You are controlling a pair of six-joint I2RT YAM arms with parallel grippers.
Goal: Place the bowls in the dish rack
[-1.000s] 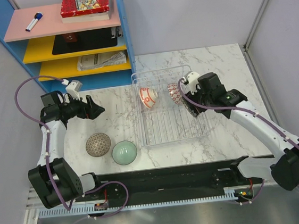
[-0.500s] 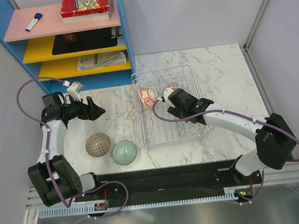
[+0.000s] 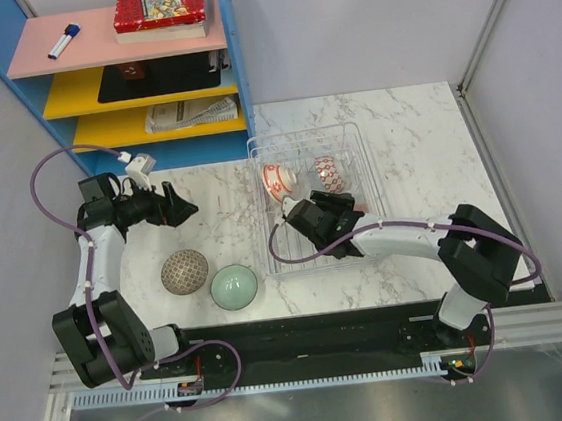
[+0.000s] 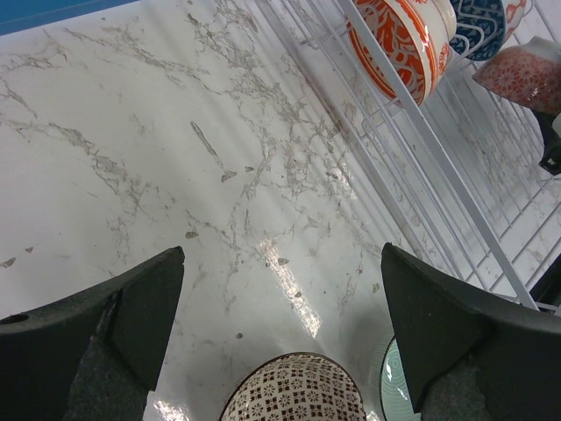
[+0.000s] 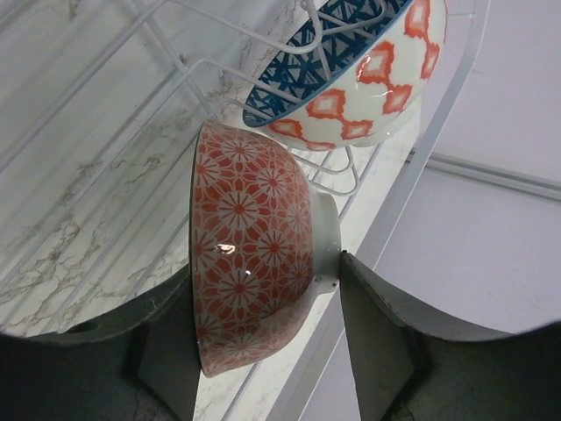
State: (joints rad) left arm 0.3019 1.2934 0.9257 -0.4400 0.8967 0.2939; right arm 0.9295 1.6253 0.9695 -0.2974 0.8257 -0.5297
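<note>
Bowl in red floral pattern [image 5: 250, 237] is standing on edge, clamped between the fingers of the right gripper [image 5: 263, 272], over the near half of the dish rack [image 3: 303, 132] and just beside the blue-and-red patterned bowl [image 5: 351, 70]. An orange-and-white bowl [image 3: 278, 183] is leaning in the rack too. Out on the marble table [image 3: 414, 136], the brown lattice bowl [image 3: 184, 272] and the pale green bowl [image 3: 234, 287] are standing upright side by side, while the left gripper [image 3: 188, 206] is hovering nearby, jaws spread wide.

Back-left shelf unit [image 3: 233, 45] w/ marker [image 3: 64, 41], red box [image 3: 160, 4], folded papers [image 3: 190, 113]; marble table [image 3: 413, 126].
</note>
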